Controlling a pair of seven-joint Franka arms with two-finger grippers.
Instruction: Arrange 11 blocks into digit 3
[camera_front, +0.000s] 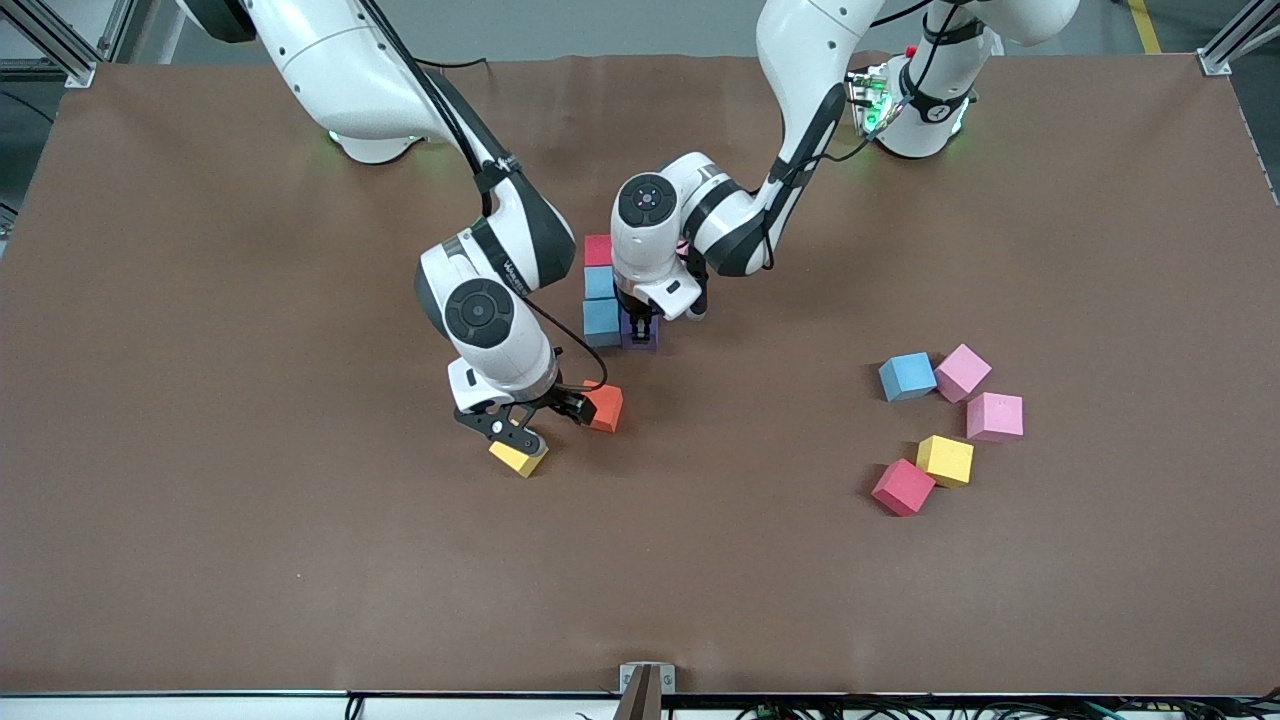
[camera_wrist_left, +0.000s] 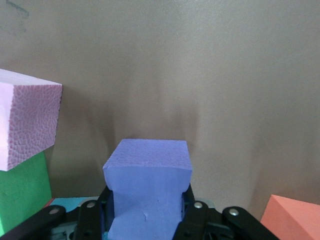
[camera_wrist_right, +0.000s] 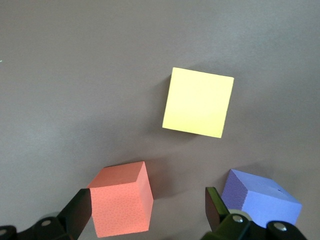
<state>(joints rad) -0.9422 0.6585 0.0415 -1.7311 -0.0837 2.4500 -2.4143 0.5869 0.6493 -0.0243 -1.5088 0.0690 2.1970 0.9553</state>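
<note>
Table (camera_front: 200, 560) covered in brown, blocks scattered around. Left hand (camera_front: 640, 322) down at the middle, clamped on a purple block (camera_front: 640, 335) that sits just beside the nearest blue block (camera_front: 601, 320) of a short column. Column made of a red block (camera_front: 598, 250) farthest from the front camera, then a lighter blue block (camera_front: 600, 283), then that darker blue one, all touching in a line. From the left wrist view, same purple block (camera_wrist_left: 148, 192) squeezed between the black fingers (camera_wrist_left: 192, 212), with a pink block (camera_wrist_left: 27, 120) next to a green block (camera_wrist_left: 22, 190) close beside it and an orange corner poking in at the edge. Right hand (camera_front: 525, 420) hanging low over the table with fingers wide apart, holding nothing, orange block (camera_front: 605, 407) just beside it and a yellow block (camera_front: 518, 458) right under its tip. Right wrist view looking straight down at that yellow block (camera_wrist_right: 198, 102), orange block (camera_wrist_right: 122, 205) near one finger (camera_wrist_right: 77, 212). Over toward the left arm's end, loose cluster: light blue block (camera_front: 907, 376), two pink blocks (camera_front: 962, 372) (camera_front: 995, 417), another yellow block (camera_front: 945, 460), and a red block (camera_front: 903, 487) nearest the camera.
</note>
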